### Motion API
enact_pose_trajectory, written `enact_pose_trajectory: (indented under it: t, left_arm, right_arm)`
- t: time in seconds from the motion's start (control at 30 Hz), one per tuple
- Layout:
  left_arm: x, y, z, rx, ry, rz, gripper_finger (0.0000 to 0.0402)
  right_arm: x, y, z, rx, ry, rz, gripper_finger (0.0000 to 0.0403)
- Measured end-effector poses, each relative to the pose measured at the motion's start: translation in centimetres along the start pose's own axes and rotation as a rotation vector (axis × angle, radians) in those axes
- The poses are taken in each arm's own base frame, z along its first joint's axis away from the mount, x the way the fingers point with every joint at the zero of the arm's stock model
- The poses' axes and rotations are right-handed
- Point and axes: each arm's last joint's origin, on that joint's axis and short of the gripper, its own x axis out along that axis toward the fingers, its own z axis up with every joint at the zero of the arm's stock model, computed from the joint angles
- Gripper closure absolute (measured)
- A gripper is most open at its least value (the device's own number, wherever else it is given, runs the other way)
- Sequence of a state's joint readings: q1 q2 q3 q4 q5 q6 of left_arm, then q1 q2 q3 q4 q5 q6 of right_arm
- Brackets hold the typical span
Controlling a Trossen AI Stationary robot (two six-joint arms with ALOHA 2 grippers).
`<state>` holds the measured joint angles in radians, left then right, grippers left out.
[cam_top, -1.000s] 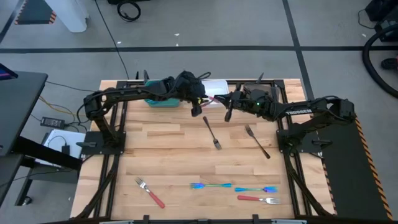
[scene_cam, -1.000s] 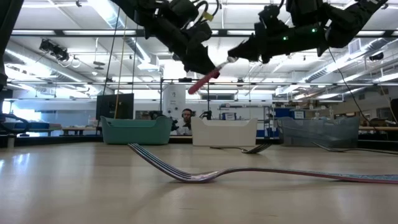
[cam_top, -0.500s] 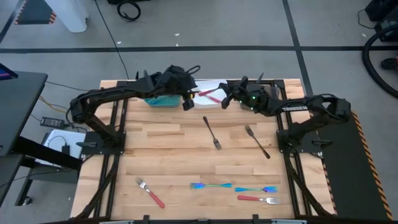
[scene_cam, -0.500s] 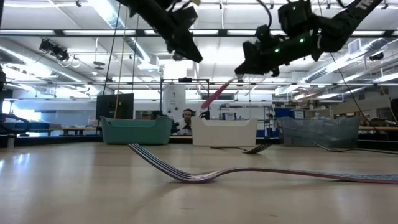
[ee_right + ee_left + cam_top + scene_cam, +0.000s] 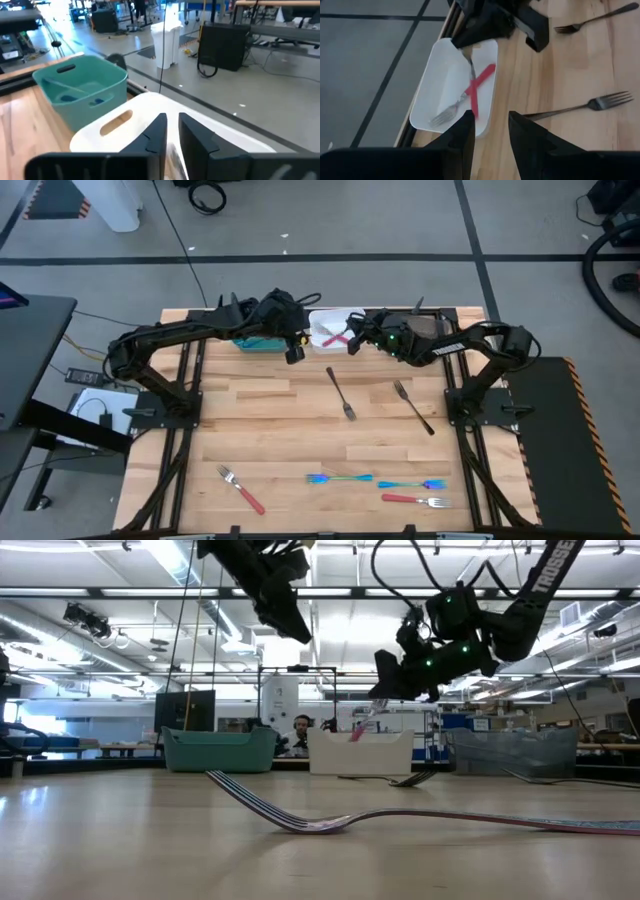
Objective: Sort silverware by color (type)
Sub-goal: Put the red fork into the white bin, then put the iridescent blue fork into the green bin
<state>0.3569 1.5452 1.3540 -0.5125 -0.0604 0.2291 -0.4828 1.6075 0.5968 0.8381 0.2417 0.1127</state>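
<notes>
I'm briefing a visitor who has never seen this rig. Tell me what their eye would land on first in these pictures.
First, the two dark arms meeting at the table's far edge: the right gripper hangs over the white bin, where one red-handled fork lies and another is still at the gripper's tips, and the left gripper hovers beside it. Next, the bright forks near the front edge, two iridescent blue-teal forks and red ones. Two dark forks lie mid-table.

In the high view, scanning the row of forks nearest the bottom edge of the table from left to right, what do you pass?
Red-handled fork lying diagonally → blue-teal fork → second blue-teal fork. The red-handled fork just below that last one overlaps it left to right, so its place in the order is unclear.
</notes>
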Motion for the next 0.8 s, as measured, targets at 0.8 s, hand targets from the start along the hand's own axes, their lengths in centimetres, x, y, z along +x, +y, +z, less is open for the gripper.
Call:
enact_pose_trajectory:
  t: [0.8]
  left_arm:
    - [-0.3, -1.3, -1.8, -0.029, 0.206, -0.069, 0.0283]
  right_arm:
    - [-4.7, 0.4, 5.2, -0.109, -0.027, 0.087, 0.0282]
